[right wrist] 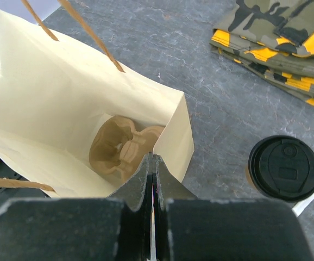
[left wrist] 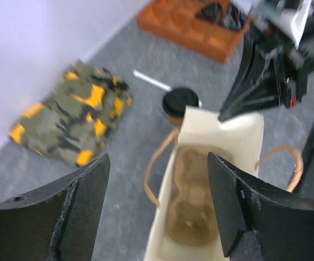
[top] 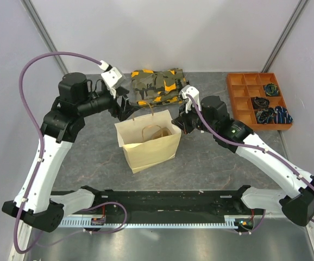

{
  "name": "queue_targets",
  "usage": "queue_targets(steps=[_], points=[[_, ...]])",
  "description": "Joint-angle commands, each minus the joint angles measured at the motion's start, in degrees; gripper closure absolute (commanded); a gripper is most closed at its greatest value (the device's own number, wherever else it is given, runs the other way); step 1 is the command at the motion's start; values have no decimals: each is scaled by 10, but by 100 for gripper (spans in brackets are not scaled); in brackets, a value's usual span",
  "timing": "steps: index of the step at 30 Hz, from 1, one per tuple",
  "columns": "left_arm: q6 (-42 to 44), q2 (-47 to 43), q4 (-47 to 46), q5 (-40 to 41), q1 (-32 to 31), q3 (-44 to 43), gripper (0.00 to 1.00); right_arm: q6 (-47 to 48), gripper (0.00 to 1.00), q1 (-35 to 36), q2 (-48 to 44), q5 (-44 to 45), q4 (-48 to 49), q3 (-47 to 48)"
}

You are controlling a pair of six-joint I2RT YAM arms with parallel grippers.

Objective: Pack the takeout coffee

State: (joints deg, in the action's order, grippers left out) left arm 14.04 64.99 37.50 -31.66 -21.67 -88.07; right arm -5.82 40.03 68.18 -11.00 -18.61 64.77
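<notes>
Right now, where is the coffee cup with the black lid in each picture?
Top external: not visible.
Left wrist: the coffee cup sits upper middle, just beyond the paper bag.
Right wrist: lower right, on the table beside the bag.
Shared landmark: the paper bag, in all three.

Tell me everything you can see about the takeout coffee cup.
The takeout coffee cup is small, tan paper, only a sliver of wall showing beneath its round black plastic lid, fitted on, with a raised rim and a small rectangular tab. It stands upright on the grey table, outside the paper bag, beside its open corner. Nothing holds it.
</notes>
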Motion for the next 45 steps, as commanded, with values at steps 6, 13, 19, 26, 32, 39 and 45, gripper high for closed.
queue_targets(steps=[6,13,19,26,32,39,45], points=[[17,44,69,3,4,-8,22,80,100,3,-15,-51,76,-26],[34,35,66,-48,4,-1,61,107,100,4,-5,-59,116,-38],[43,20,91,-89,3,-34,98,114,100,3,33,-55,200,-42],[53,21,118,-106,1,-24,98,128,100,7,107,-88,308,-47],[34,19,103,-139,-19,25,98,156,100,8,125,-89,325,-54],[9,8,72,-113,-14,48,98,165,100,7,97,-96,267,-33],[-17,1,49,-60,22,43,98,153,100,8,101,-74,160,22]])
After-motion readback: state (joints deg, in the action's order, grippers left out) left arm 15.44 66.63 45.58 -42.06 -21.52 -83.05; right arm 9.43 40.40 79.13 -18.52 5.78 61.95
